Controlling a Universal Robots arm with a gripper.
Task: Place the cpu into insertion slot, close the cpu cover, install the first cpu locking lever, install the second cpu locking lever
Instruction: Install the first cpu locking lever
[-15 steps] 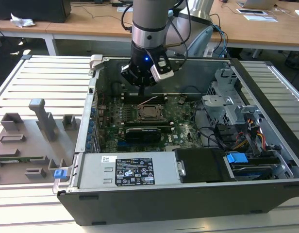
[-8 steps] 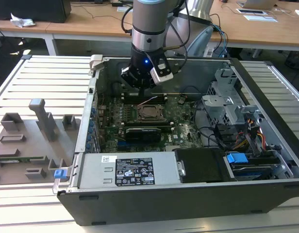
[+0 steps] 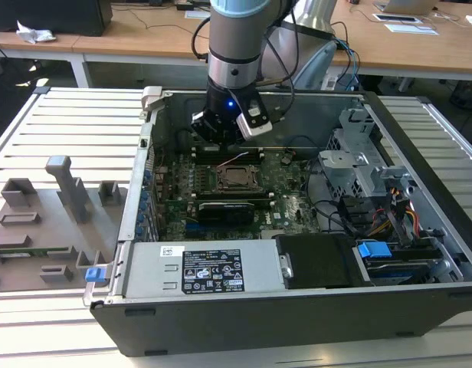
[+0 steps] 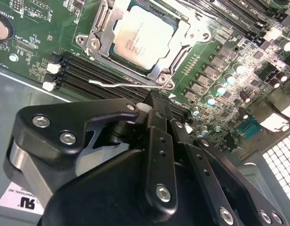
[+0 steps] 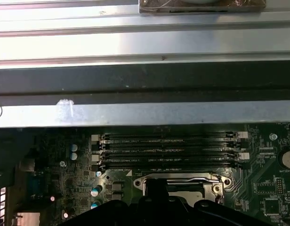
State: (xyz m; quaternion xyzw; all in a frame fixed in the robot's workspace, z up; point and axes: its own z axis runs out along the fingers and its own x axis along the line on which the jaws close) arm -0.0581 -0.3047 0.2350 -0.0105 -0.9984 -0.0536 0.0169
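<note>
- Inside an open desktop computer case [image 3: 244, 307] lying on a slatted metal table [image 3: 67, 123], a green motherboard [image 3: 175, 192] faces up.
- In the exterior view, the robot arm [image 3: 234, 46] reaches down from above into the far part of the case, its gripper [image 3: 221, 130] hanging just above the board, near the memory slots.
- The cpu [image 4: 142, 35], a square chip with a silver-grey top, sits flat in the insertion slot [image 4: 100, 21]; the exterior view shows the cpu [image 3: 237, 179] near the middle of the board.
- The cpu cover [image 4: 180, 47], a silver metal frame, lies down around the chip, which shows through its window.
- A thin metal locking lever [image 4: 131, 85] runs along the socket's edge between the cover and the memory slots [image 4: 84, 75], its free end bent and standing loose rather than hooked.
- In the second wrist view, the gripper [image 4: 154, 101] has its black fingers [image 4: 159, 141] drawn close together, the tips just beside the lever; whether they touch it cannot be told, and nothing is held.
- In the first wrist view, four long black memory slots [image 5: 168, 150] lie between the case's metal wall [image 5: 135, 113] and the socket.
- Left of the case in the exterior view stands a grey fixture tray [image 3: 37, 230].
</note>
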